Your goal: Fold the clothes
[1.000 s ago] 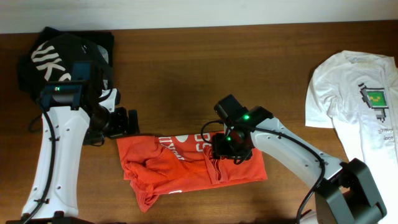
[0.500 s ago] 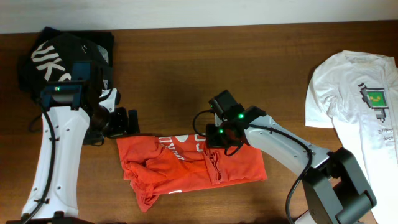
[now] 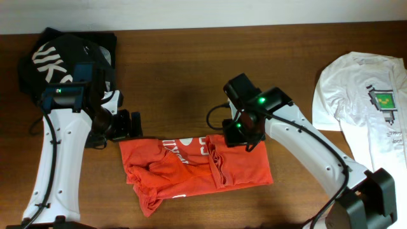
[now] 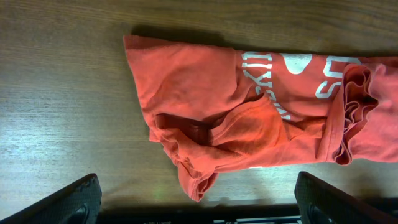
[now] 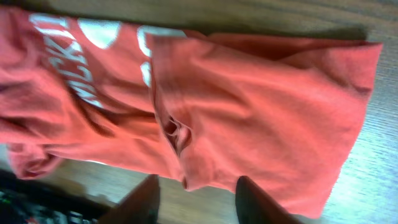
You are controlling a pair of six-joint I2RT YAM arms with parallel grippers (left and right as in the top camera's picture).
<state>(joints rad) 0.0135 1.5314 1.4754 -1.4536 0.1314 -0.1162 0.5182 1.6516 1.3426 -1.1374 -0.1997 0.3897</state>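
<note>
Red-orange T-shirt (image 3: 191,168) sits mid-bench (image 3: 191,63), roughly folded into a band. Long axis runs left-right, spanning the gap between the two arms.

Right gripper (image 5: 198,200): directly over the shirt's right half, near the top edge. Jaws partly parted, nothing between them. In the right wrist view the cloth lies just beyond the tips, with a doubled-over flap and a puckered seam straight ahead.

Left gripper (image 3: 127,125): just off the shirt's upper-left corner, not touching it. Jaws spread wide and empty.

Each arm is close to its own end, and the right is the nearer since it's already above fabric. Lower-left corner is bunched and needs flattening, my read.

Next fold likely goes across the long axis, so the grab is at an end edge, not mid-band.

Writing: white chest lettering is half buried in the fold. I make out something like "KID" plus a white blob, and the whole word isn't readable.

Black T-shirt (image 3: 57,54) far left has big white letters that are crumpled and illegible. White T-shirt (image 3: 362,89) far right has a green square print (image 3: 383,98), with small text under it too tiny to read.
</note>
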